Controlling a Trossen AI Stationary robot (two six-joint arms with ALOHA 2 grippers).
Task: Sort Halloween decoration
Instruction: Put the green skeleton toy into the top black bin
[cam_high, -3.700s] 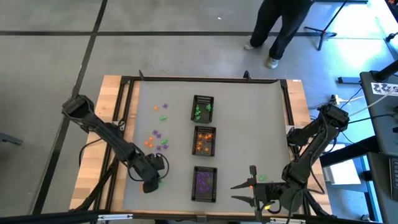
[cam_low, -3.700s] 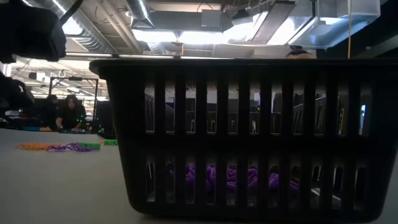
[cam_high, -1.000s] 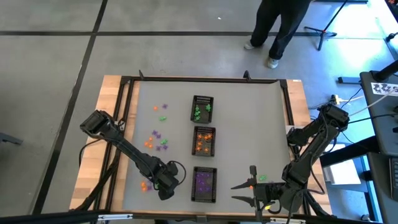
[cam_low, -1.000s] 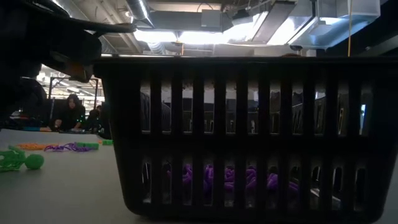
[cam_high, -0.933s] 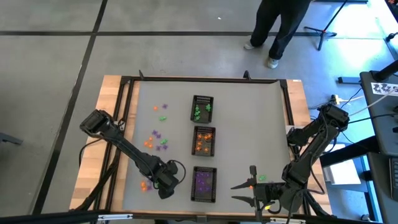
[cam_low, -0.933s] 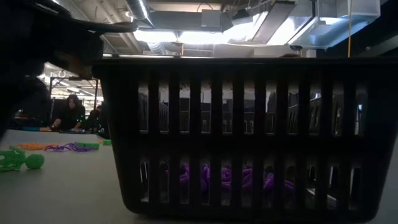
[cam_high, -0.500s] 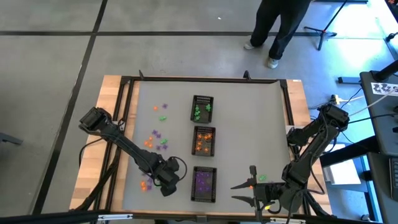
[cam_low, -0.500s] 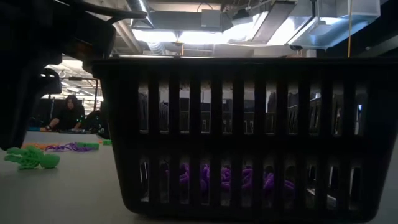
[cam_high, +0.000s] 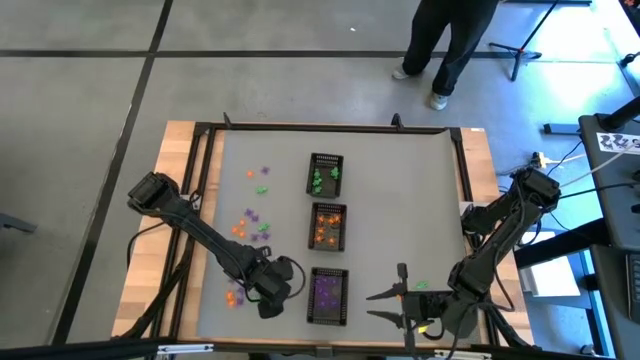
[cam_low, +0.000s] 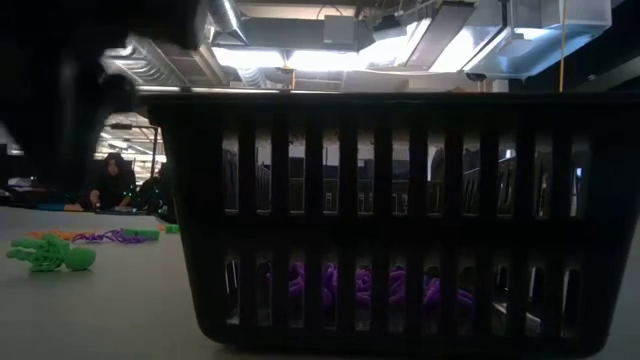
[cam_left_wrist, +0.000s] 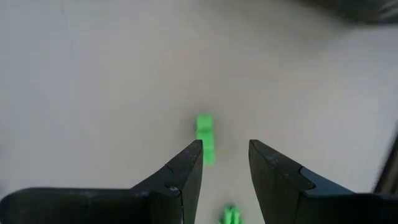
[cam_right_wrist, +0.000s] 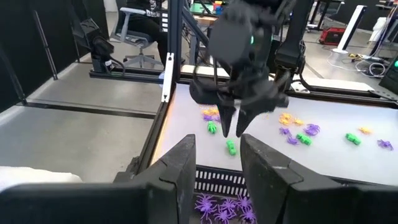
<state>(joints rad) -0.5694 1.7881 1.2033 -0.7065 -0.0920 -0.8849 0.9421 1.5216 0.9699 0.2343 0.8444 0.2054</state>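
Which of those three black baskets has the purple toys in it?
The black mesh plastic basket at the near end of the row, the one closest to the left hand. It holds purple spider trinkets; the middle basket holds orange ones, the far basket green ones.

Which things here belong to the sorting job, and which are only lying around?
Job:
- loose trinkets
- green trinket below the left gripper
- three black trays
- right gripper, waiting beside the purple tray

Not the job:
- person beyond the table
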